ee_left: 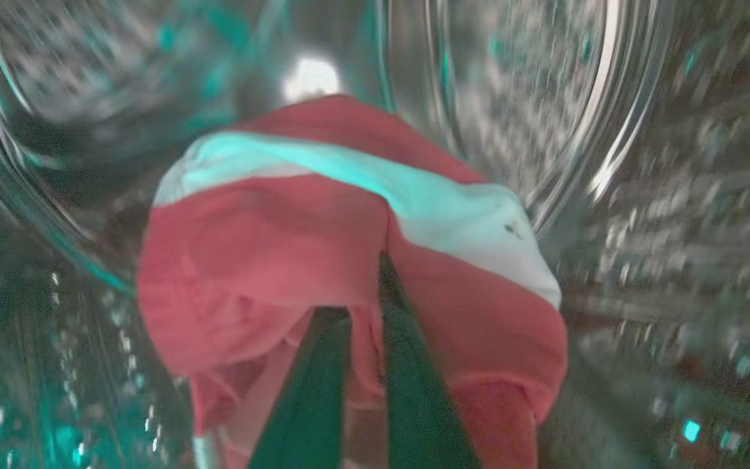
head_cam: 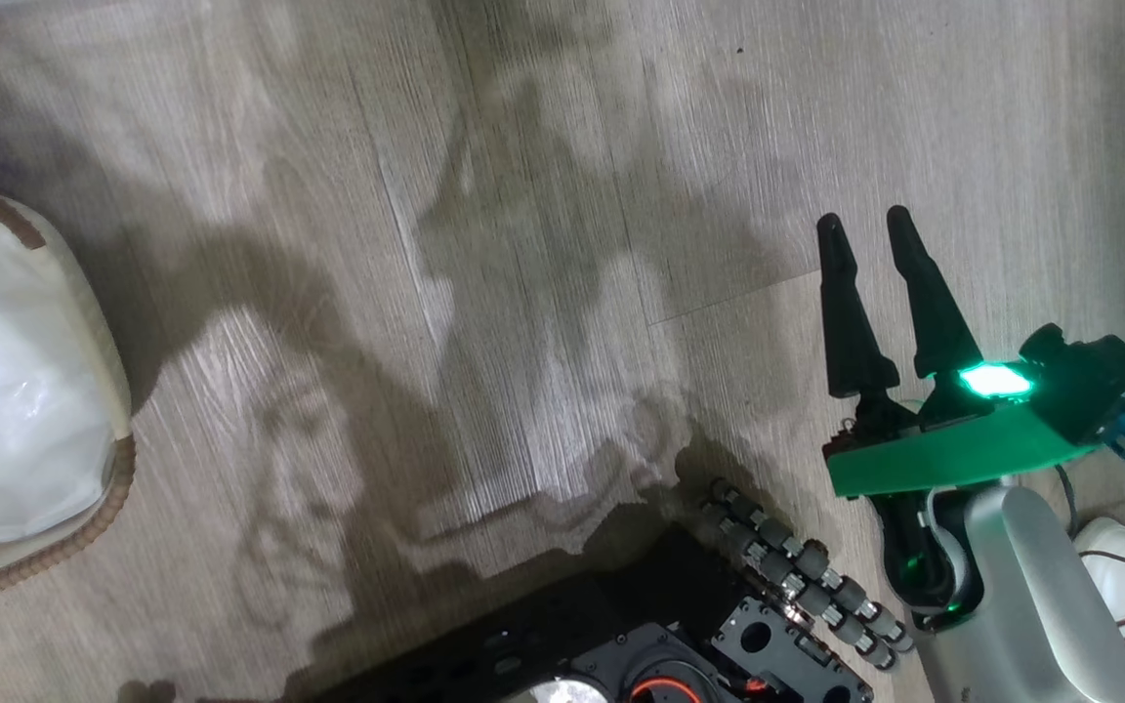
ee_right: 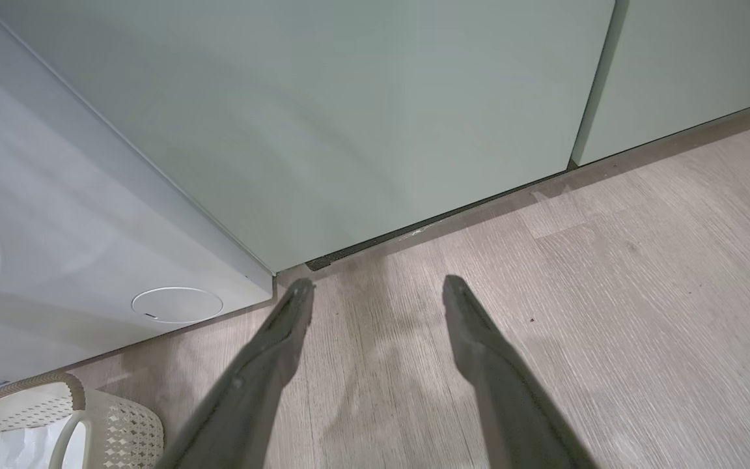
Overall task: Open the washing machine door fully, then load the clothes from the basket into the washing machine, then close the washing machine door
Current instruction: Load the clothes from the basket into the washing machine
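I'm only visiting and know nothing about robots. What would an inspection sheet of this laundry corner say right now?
Surface: pale wood-look floor, crossed by shadows.
Job's things: red clothes held inside the drum of the washing machine; basket on the floor, a white sheet in it.
Clutter: nothing seen.
Grippers: left gripper shut on the clothes, inside the drum; right gripper open over bare floor, fingers apart, holding nothing.
Cables: thin dark cables by the right forearm.
Surroundings: pale green cabinets beside the white machine.
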Available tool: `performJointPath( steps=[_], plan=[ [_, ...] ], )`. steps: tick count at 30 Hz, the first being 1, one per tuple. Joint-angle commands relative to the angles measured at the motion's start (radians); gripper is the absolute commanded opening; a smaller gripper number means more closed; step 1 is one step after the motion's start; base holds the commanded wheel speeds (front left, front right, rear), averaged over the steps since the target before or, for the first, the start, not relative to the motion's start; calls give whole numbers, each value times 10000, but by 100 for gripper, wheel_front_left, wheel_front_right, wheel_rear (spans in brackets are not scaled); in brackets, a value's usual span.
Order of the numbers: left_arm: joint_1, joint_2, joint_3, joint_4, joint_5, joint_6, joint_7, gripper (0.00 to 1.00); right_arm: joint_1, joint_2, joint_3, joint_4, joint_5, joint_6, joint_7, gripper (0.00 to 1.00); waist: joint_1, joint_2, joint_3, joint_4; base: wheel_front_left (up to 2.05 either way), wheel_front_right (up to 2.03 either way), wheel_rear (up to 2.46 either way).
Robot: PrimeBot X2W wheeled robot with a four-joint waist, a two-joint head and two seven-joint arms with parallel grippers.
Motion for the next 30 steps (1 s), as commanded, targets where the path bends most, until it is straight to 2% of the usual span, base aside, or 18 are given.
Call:
performJointPath(
  steps=[1,6,13,14,16,23,30],
  plan=[
    [-253,321,-87,-213,39,-66,105,0,170,-56,202,-218,96,71,-94,100,-1,0,31,-15,0,0,0],
    [-143,330,-865,26,-160,-83,588,0,136,-56,200,-218,102,71,-94,100,-1,0,128,-52,0,0,0],
    [-210,498,-1480,130,-648,-86,655,0,71,-56,284,-194,160,71,-94,100,-1,0,178,-147,0,0,0],
    [-227,510,-1559,162,-681,-86,642,12,72,-56,277,-191,166,71,-94,100,-1,0,174,-152,0,0,0],
    [-265,523,-1682,256,-741,-86,592,100,71,-56,271,-178,172,71,-94,100,-1,0,166,-164,0,0,0],
    [-278,488,-2097,519,-955,-87,406,100,41,-56,193,-144,139,71,-94,100,-1,0,19,-102,0,0,0],
    [286,319,-2400,686,-1476,-87,29,100,-7,-56,-84,-140,-103,71,-94,100,-1,0,-471,256,0,0,0]
  ],
)
